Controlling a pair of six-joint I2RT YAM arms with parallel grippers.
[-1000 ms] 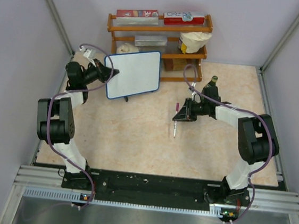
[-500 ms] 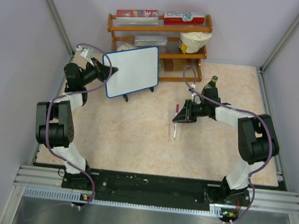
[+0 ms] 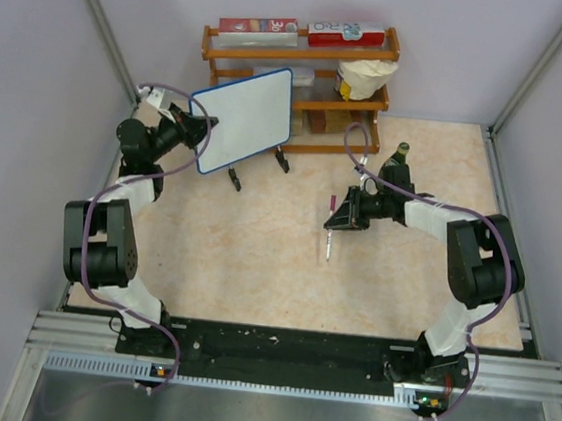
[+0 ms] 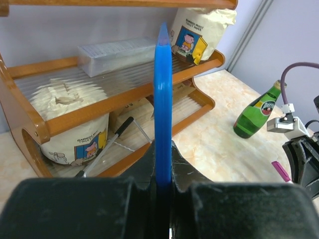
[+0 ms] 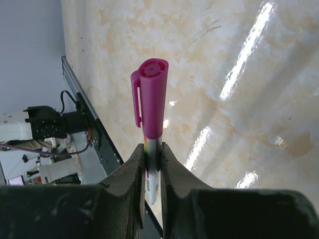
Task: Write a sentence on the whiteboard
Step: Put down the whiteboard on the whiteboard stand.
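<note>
The whiteboard (image 3: pixel 243 118), white with a thin blue frame, is lifted off the table at the back left, in front of the wooden shelf. My left gripper (image 3: pixel 201 130) is shut on its left edge; in the left wrist view the blue frame (image 4: pixel 163 99) stands edge-on between the jaws. Its two black feet (image 3: pixel 282 158) hang free. My right gripper (image 3: pixel 337 218) is shut on a marker (image 3: pixel 330 228) with a magenta cap (image 5: pixel 152 97), held over the middle of the table, cap still on.
A wooden shelf (image 3: pixel 300 49) at the back holds boxes, a white bag and a tub (image 4: pixel 70 127). A green bottle (image 3: pixel 400 163) stands behind my right arm, and shows in the left wrist view (image 4: pixel 259 111). Purple walls close in both sides.
My left gripper has raised the whiteboard and tilted it back toward the shelf; its feet have left the table. The right arm and marker have stayed in place.
</note>
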